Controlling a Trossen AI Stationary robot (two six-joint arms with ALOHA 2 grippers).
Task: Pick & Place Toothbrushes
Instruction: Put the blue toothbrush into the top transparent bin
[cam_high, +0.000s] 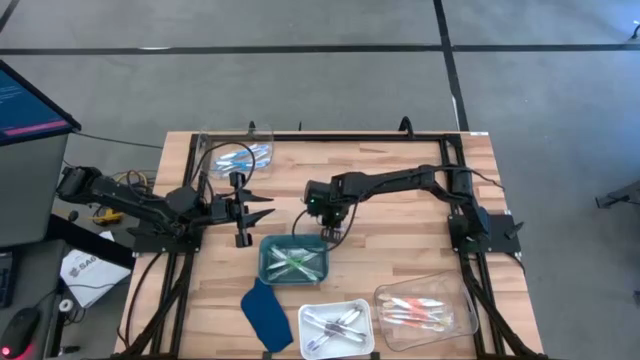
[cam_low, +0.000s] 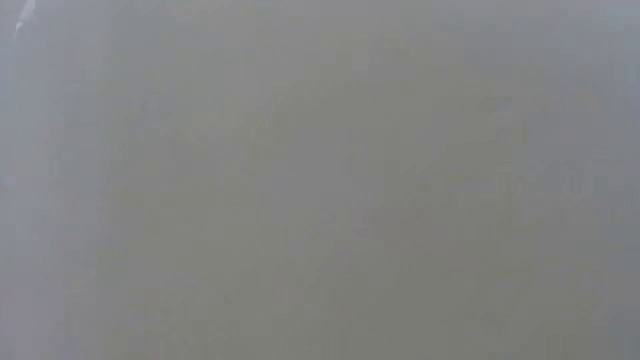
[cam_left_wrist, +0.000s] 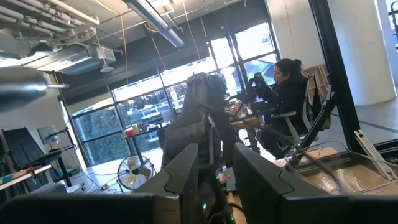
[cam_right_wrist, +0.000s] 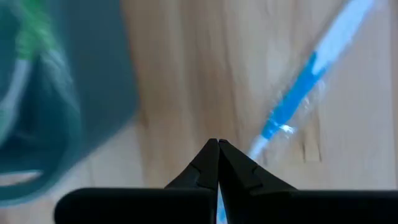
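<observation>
High view: my right gripper (cam_high: 327, 232) hangs near the table's middle, just beside the far rim of the teal rectangular plastic tray (cam_high: 268, 268), which holds green toothbrushes (cam_high: 297, 262). The clear plastic tub (cam_high: 262, 132) at the far edge holds blue toothbrushes (cam_high: 240, 160); the white rectangular tray (cam_high: 312, 347) at the near edge holds purple-grey ones; the clear tub (cam_high: 462, 317) at the near right holds pink-orange ones. A dark blue flat cloth-like piece (cam_high: 266, 312) lies beside the white tray. My left gripper (cam_high: 262, 208) waits to the left, jaws parted and holding nothing I can see. Low view: only flat grey, no help. Left wrist view: it looks into the room, where a seated person shows. Right wrist view: the right jaws are clenched tip to tip over bare wood, with a blue-and-white plastic toothbrush (cam_right_wrist: 305, 87) running from just beside the tips; I can't tell whether they pinch its end. My worry: if they don't, it stays behind, and a low sweep could knock the teal tray.
</observation>
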